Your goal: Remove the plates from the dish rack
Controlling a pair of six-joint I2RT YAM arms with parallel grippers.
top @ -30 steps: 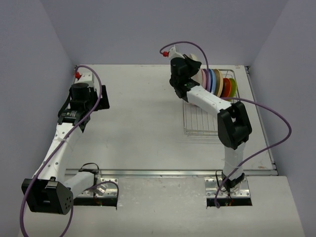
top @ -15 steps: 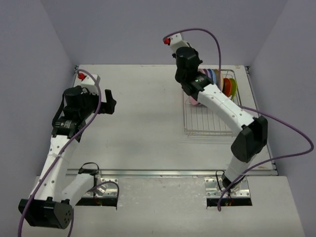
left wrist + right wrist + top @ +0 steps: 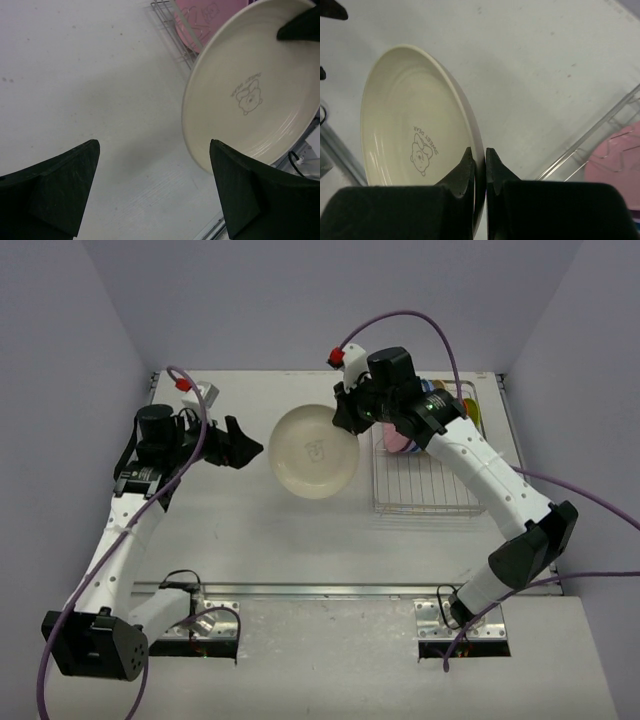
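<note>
A cream plate (image 3: 313, 450) with a small bear print hangs over the table, left of the dish rack (image 3: 428, 488). My right gripper (image 3: 347, 423) is shut on its rim; in the right wrist view the fingertips (image 3: 480, 160) pinch the edge of the cream plate (image 3: 410, 125). My left gripper (image 3: 243, 447) stands open just left of the plate, with nothing between its fingers (image 3: 55, 190). From the left wrist, the cream plate (image 3: 250, 90) lies ahead to the right. A pink plate (image 3: 395, 443) leans in the rack's left end. Other coloured plates (image 3: 462, 412) stand upright at the rack's back, partly hidden by my right arm.
The rack's wire edge (image 3: 165, 15) and the pink plate (image 3: 210, 15) lie beyond the cream plate in the left wrist view. Grey walls close the table on three sides. A metal rail (image 3: 350, 590) runs along the near edge.
My right arm has lifted the cream plate out of the rack and swung it left over the table. The left gripper has moved right toward it. The pink plate has tipped over in the rack.
</note>
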